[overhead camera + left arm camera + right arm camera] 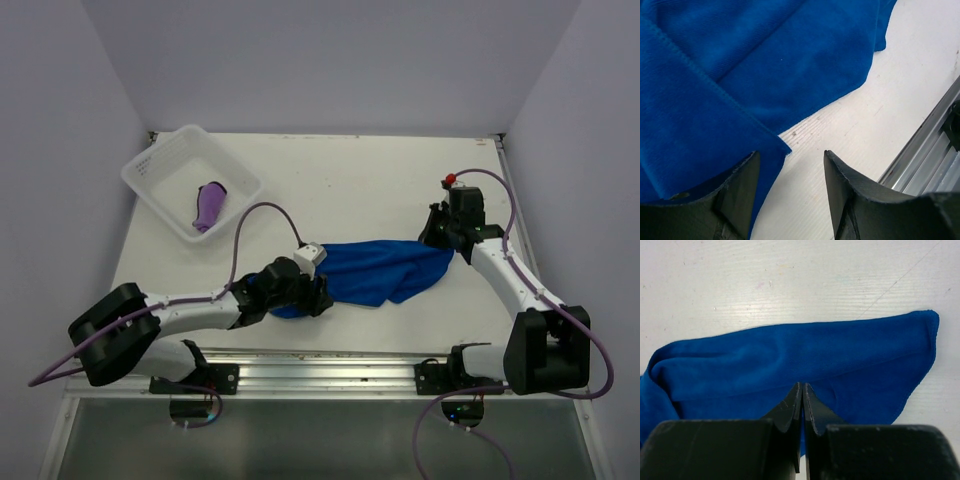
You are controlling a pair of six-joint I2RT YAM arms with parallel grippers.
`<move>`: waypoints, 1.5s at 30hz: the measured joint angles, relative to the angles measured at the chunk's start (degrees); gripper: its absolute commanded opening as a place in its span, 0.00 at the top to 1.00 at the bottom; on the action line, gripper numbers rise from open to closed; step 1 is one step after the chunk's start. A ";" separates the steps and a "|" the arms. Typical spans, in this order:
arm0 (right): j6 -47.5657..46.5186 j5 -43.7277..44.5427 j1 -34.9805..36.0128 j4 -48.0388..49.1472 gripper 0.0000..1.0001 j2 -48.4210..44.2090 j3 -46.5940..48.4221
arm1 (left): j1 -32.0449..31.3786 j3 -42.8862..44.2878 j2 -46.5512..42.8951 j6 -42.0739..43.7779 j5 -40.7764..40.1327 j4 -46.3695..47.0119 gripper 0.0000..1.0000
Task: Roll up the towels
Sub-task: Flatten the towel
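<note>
The royal blue towel (380, 268) lies crumpled and partly folded on the white table, between both grippers. My left gripper (318, 295) is at its left end, open. In the left wrist view the left finger (740, 195) rests over a towel (740, 65) corner, and bare table shows between the fingers of the gripper (790, 160). My right gripper (440, 245) is shut and empty above the towel's right end. In the right wrist view the blue cloth (790, 360) lies below the closed jaws of the gripper (803, 386). The purple towel (210, 205) lies bunched inside the basket.
A white plastic basket (155, 150) stands at the back left of the table. An aluminium rail (320, 365) runs along the near edge and shows at the right of the left wrist view (930, 155). Walls close off the back and sides.
</note>
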 measured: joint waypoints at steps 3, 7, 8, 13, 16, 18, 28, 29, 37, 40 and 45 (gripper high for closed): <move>-0.02 0.00 0.00 0.07 0.95 0.00 0.00 | -1.03 1.53 2.36 0.09 -0.35 -0.31 0.43; -0.02 0.00 0.00 0.20 0.95 0.02 0.00 | -1.49 2.84 3.76 0.15 -1.11 -1.73 0.44; 0.00 0.00 0.00 0.24 0.95 0.02 0.00 | -1.55 3.17 4.04 0.17 -1.27 -2.01 0.44; -0.02 0.00 0.00 0.37 0.95 0.02 -0.04 | -1.92 4.79 6.47 0.55 -2.67 -2.82 0.48; -0.02 0.00 0.00 0.39 0.95 0.02 -0.04 | -2.14 5.25 8.41 0.57 -3.19 -3.08 0.55; -0.02 0.00 0.00 0.39 0.95 0.02 -0.04 | -2.25 5.81 9.79 0.74 -3.58 -3.74 0.57; -0.17 -0.02 0.00 0.87 0.95 0.02 -0.59 | -2.99 8.20 11.91 0.96 -6.71 -6.88 0.62; -0.17 -0.02 0.00 0.96 0.95 0.02 -0.66 | -3.19 8.44 12.00 0.96 -7.02 -7.30 0.62; -0.17 -0.02 0.00 1.31 0.94 0.02 -0.70 | -6.16 12.37 14.25 1.55 -11.72 -12.31 0.66; -0.17 -0.02 0.00 1.75 0.92 0.02 -0.81 | -7.89 15.26 16.28 1.62 -14.45 -14.93 0.66; -0.17 -0.02 0.00 2.10 0.89 0.07 -1.29 | -10.34 16.85 17.40 1.49 -17.99 -17.09 0.68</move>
